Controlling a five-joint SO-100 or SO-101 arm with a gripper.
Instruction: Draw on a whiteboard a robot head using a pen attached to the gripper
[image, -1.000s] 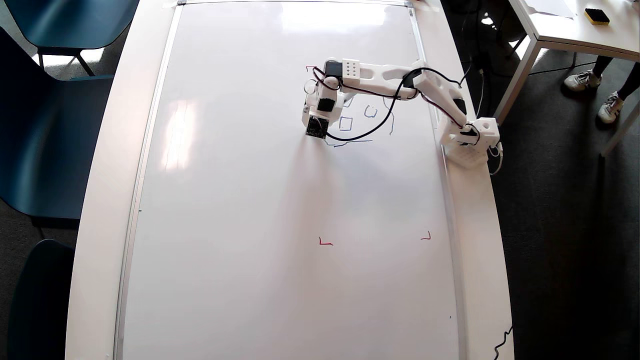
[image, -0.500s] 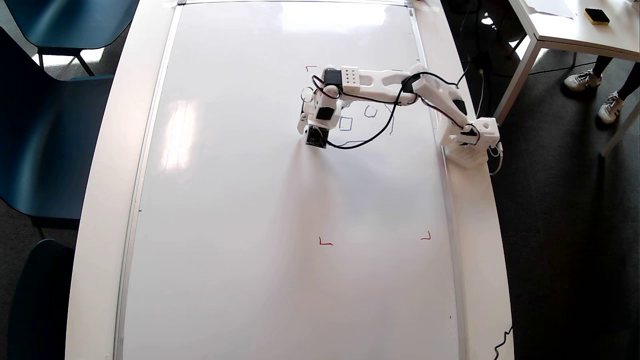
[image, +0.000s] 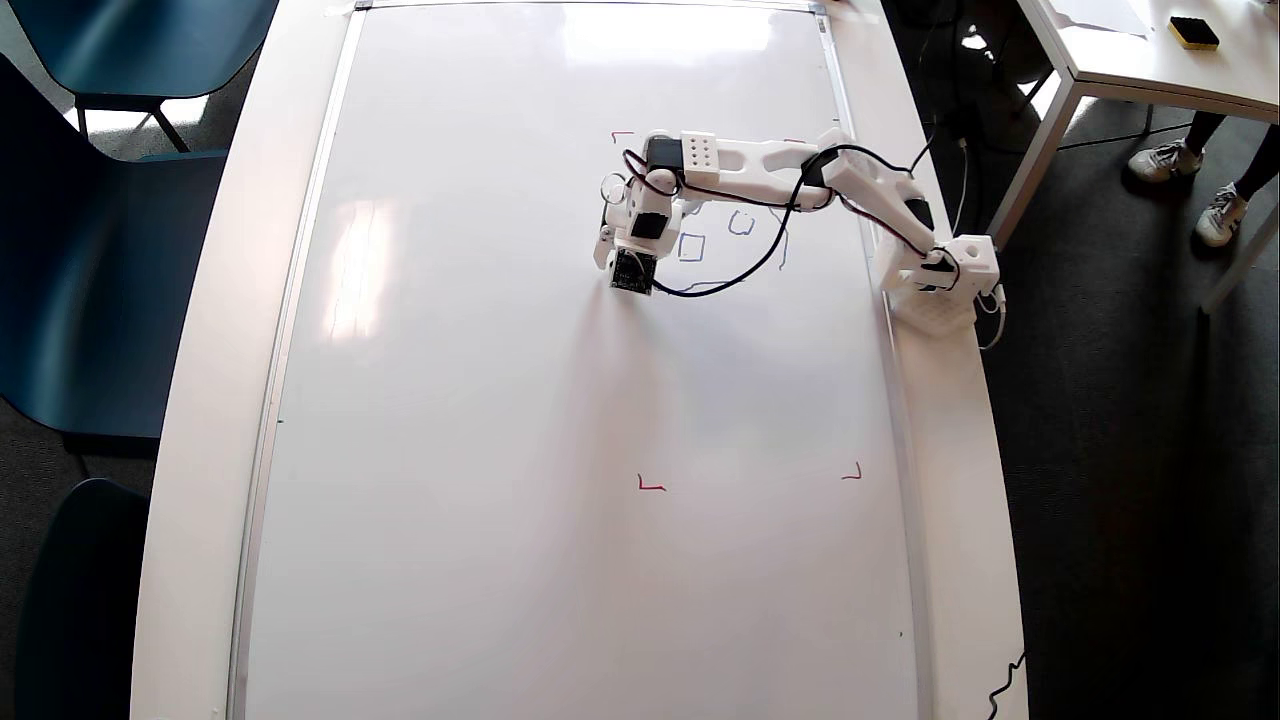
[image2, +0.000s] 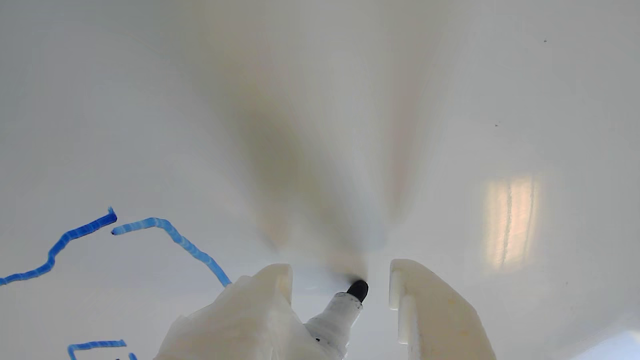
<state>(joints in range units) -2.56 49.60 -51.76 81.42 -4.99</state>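
Observation:
The whiteboard (image: 480, 420) lies flat and fills most of the overhead view. On it, under the white arm, are the dark-blue strokes of the robot head (image: 691, 246): small squarish shapes and parts of an outline. The gripper (image: 620, 240) points down at the board at the drawing's left side. In the wrist view the gripper (image2: 340, 272) has its two white fingers apart. The pen (image2: 340, 312), white with a dark tip, is fastened along the left finger (image2: 272, 295), and its tip seems to touch the whiteboard (image2: 350, 100). Blue lines of the robot head (image2: 170, 237) run at the left.
The arm's base (image: 940, 285) stands on the table's right edge. Red corner marks (image: 651, 486) (image: 852, 474) (image: 622, 133) are on the board. Blue chairs (image: 90, 260) stand at the left. A side table (image: 1150, 60) carries a yellow sponge (image: 1194, 32), with a person's feet (image: 1165, 160) beside it.
The wrist and gripper have shifted a little downward in the overhead view. In the last half second they barely moved.

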